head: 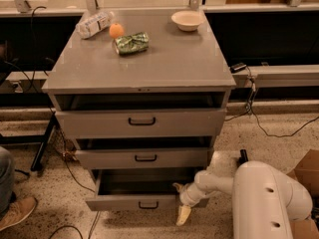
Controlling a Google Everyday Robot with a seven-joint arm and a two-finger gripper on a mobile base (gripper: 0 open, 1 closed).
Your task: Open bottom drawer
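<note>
The grey cabinet (144, 68) has three drawers, all pulled out a little. The bottom drawer (130, 202) is the lowest, with a short grey front and a small black loop handle (148, 204); it stands out furthest, and its dark inside shows. My gripper (180, 202) is at the right end of that drawer's front, at the tip of the white arm (259, 193) that reaches in from the lower right. One yellowish finger (183, 215) points down past the drawer front, another (178, 187) sits by the drawer's top edge.
On the cabinet top lie a plastic bottle (93, 24), an orange (116, 30), a green bag (131, 42) and a white bowl (187, 20). A person's shoe (17, 213) is at the lower left. A cardboard box (306, 183) is at the right. Cables run over the floor.
</note>
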